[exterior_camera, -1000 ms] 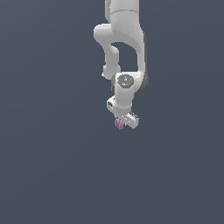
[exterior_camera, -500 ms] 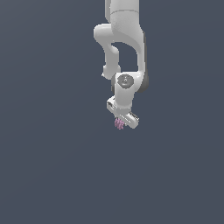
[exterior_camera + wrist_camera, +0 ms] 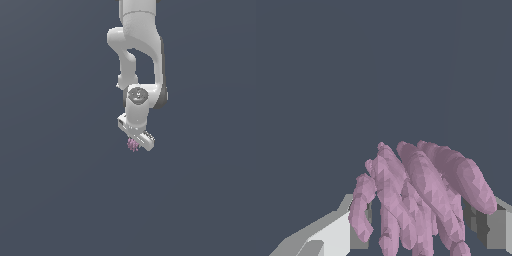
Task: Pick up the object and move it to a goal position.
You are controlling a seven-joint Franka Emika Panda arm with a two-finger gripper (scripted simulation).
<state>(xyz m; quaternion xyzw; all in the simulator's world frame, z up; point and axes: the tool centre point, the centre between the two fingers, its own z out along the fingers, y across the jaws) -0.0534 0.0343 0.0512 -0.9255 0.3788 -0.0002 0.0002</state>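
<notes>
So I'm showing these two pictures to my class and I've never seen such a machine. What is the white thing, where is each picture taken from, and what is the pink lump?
These are simulator renders, not photos. The white thing is a robot arm with a gripper at its tip. The exterior view comes from a camera off the arm and shows part of the arm against a plain dark grey background. The wrist view comes from a camera on the arm's wrist, looking past the fingers. The pink lump is the object the arm must carry to a goal: ridged, and held between the fingers, filling most of the gap. No surface or goal marker is visible.
</notes>
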